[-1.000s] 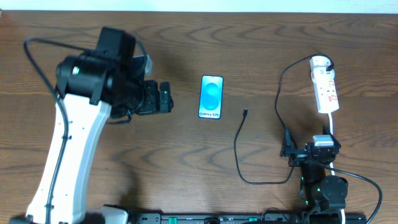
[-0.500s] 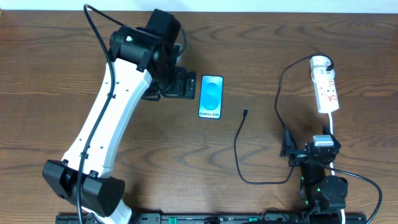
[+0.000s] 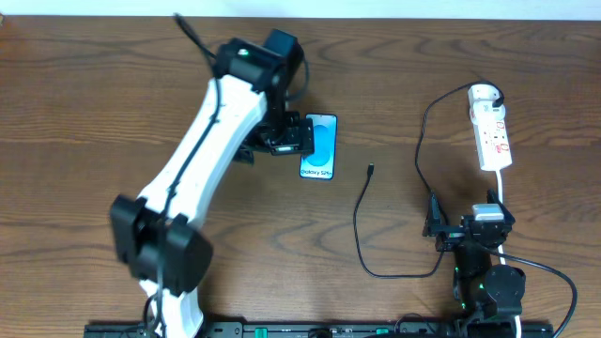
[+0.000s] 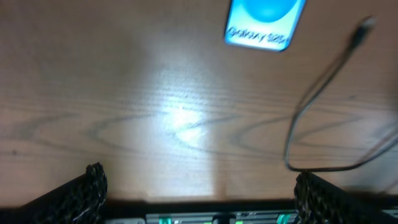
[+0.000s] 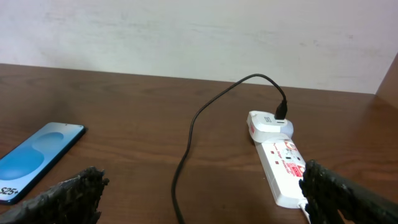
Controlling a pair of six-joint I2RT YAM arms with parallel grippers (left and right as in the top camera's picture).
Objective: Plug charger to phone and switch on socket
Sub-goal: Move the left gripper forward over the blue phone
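Observation:
The phone [image 3: 322, 146] lies flat mid-table, its blue screen up; the left wrist view catches its lower end [image 4: 264, 22] and the right wrist view most of it. My left gripper [image 3: 297, 136] hovers at the phone's left edge, open and empty [image 4: 199, 193]. The charger cable [image 3: 359, 225] loops over the wood, its tip [image 3: 370, 170] lying free to the right of the phone. The cable's other end runs into the rounded end of the white socket [image 3: 492, 136] at the far right. My right gripper [image 3: 470, 223] stays near the front right, open and empty [image 5: 202, 193].
A white cord [image 3: 507, 192] leaves the socket toward the right arm's base. A black rail [image 3: 310, 330] runs along the front edge. A pale wall [image 5: 199, 31] stands behind the table.
The left arm has moved a little to the right, bringing its gripper to the phone's left edge. The right arm, cable and socket have not moved.

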